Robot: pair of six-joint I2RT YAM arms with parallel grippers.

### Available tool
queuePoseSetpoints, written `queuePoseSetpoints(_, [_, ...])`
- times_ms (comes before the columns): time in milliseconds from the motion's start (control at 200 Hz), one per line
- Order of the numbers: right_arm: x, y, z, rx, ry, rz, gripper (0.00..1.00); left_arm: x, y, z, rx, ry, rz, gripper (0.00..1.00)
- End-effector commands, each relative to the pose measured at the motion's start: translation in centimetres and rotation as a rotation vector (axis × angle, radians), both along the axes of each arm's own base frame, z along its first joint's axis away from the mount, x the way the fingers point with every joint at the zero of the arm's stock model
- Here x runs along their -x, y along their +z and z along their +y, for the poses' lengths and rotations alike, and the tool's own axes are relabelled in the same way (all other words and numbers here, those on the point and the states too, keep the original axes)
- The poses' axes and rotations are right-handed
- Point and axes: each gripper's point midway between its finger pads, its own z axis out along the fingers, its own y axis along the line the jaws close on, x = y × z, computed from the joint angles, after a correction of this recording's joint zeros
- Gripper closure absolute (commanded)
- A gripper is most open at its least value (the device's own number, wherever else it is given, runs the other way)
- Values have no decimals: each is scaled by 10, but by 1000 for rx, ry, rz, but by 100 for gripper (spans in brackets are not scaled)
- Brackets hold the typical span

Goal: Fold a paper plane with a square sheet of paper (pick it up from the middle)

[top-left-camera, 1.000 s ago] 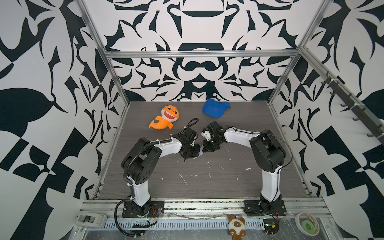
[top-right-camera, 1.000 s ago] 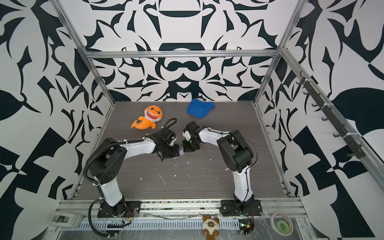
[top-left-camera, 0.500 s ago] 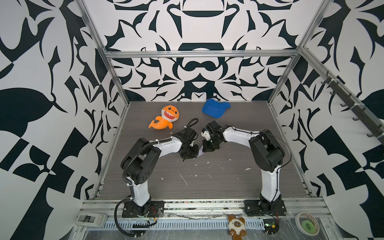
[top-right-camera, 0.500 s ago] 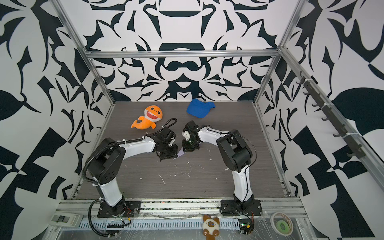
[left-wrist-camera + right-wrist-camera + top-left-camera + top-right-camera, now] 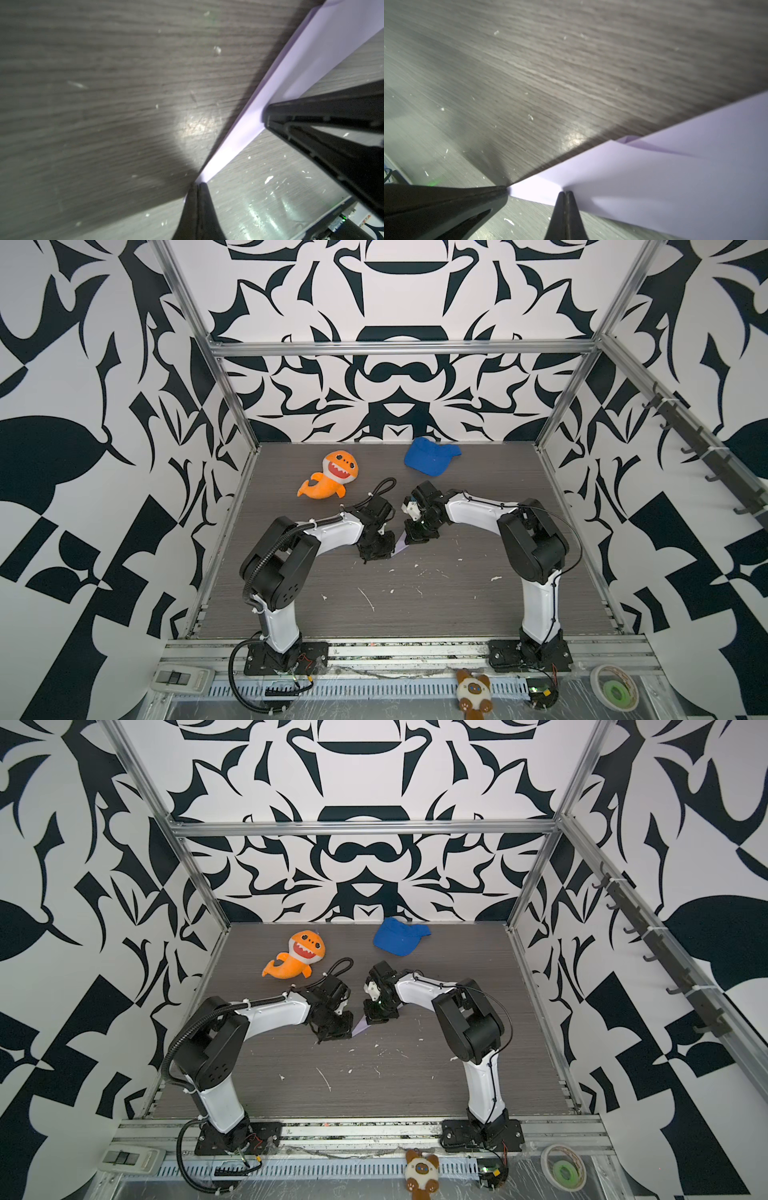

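Black-and-white patterned walls close in a grey wood-grain tabletop (image 5: 415, 605) flecked with white scraps. In both top views the left tool (image 5: 384, 549) and the right tool (image 5: 415, 536) meet near the middle. A sliver of the pale-lavender folded paper plane (image 5: 400, 545) shows between them. An orange plush shark (image 5: 330, 475) and a blue fabric cap (image 5: 430, 456) lie well apart from them, toward the back wall. From the left wrist, the left tool's fingers (image 5: 190, 207) are pressed together, pinching the plane's pointed tip. The right tool (image 5: 267, 116) grips farther along the narrow strip, which throws a dark shadow on the grain. From the right wrist, the right tool's fingers (image 5: 559, 212) are likewise clamped together on one long edge, near the left tool (image 5: 506, 190) at the tip. Overlapping folded layers show beyond.
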Motion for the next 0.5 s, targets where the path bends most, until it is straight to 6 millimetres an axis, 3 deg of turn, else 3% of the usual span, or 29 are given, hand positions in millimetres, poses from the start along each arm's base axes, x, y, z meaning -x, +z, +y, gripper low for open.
queuePoseSetpoints(0, [4, -29, -22, 134, -14, 22, 100, 43, -25, 48, -195, 2, 153, 99])
queuePoseSetpoints(145, [-1, -14, -14, 89, -9, -14, 100, 29, -5, 46, -159, 4, 82, 99])
queuePoseSetpoints(305, [-17, 42, 6, -33, -1, -123, 100, -10, 45, 41, -58, 42, -110, 92])
queuePoseSetpoints(445, [-22, 88, 8, -84, -25, -202, 100, -35, 80, 58, -36, 114, -278, 73])
queuePoseSetpoints(495, [-22, 98, 5, -85, -43, -229, 93, -42, 88, 69, -49, 147, -327, 62])
